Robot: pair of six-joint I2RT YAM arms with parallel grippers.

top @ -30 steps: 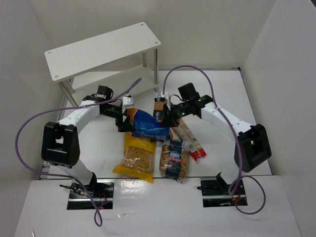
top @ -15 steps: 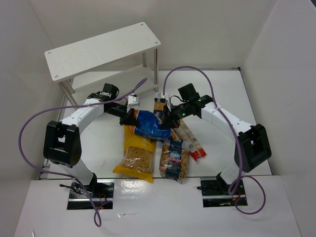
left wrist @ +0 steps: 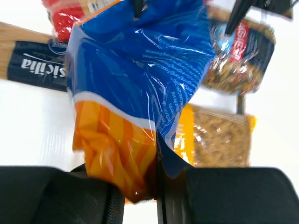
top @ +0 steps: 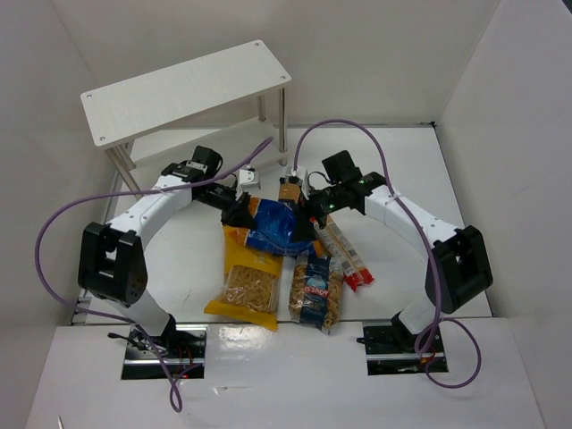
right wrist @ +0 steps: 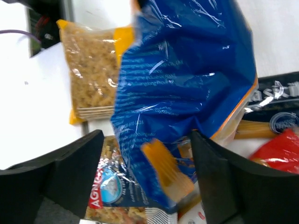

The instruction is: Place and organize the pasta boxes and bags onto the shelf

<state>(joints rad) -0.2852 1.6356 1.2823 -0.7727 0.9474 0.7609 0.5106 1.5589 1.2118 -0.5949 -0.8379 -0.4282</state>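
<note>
The left end effector is clamped on one orange-striped end of the crinkled blue plastic pasta bag with orange ends, its two black fingers pressed close together with the film pinched between them. From that grip the blue bag stretches towards the right end effector, whose black fingers stand wide apart on either side of the bag's other orange end; whether they touch the film cannot be told. In the top view the blue bag spans the gap between the two end effectors near the middle of the white desk, and it overlaps the far ends of the packs below it. The large yellow bag with a clear window showing short pasta lies flat just nearer the arm bases on the left, and the clear bag with a blue label lies beside it on the right. The long navy and tan box lies partly under the blue bag, its tan end showing beyond it on the far side. The long red pack lies slantwise near the right arm. The white two-tier shelf with thin silver metal legs stands at the far left of the desk, behind the left arm, apart from all five packs.
</note>
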